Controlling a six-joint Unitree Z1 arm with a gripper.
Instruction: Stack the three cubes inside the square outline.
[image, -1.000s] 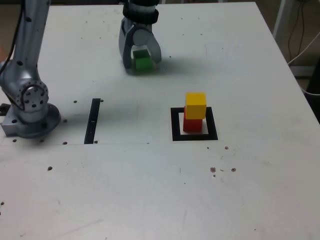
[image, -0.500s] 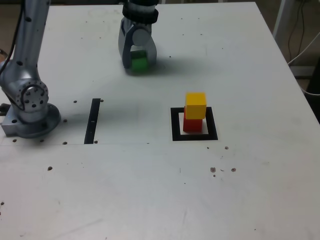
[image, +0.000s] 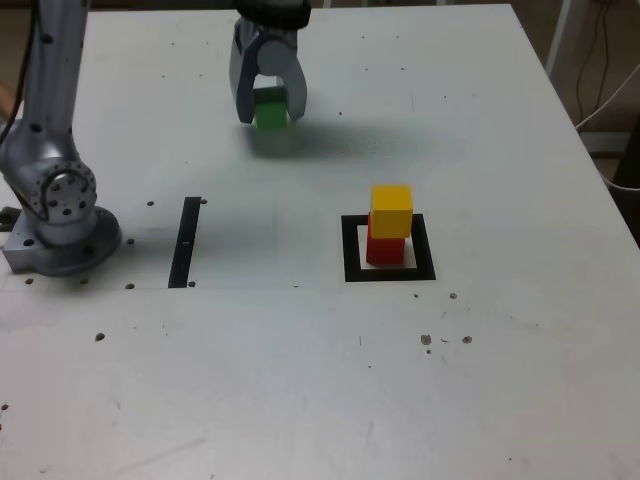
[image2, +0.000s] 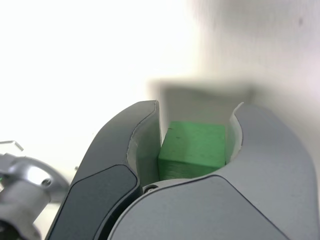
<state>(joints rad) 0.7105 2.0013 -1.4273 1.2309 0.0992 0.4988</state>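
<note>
My gripper (image: 269, 108) is shut on the green cube (image: 270, 109) near the table's far edge, holding it a little above the surface, with its shadow below. The wrist view shows the green cube (image2: 194, 148) pinched between both grey fingers (image2: 145, 142). In the exterior view's right half, the yellow cube (image: 391, 211) sits on the red cube (image: 385, 248), which rests inside the square outline (image: 389, 272).
The arm's grey base (image: 60, 215) stands at the exterior view's left. A narrow black strip (image: 186, 241) lies between the base and the outline. Cables hang past the table's right edge (image: 590, 160). Small dark specks dot the white tabletop.
The gripper, already shut on the green cube, rose slightly, carrying the cube off the table. The stack did not move.
</note>
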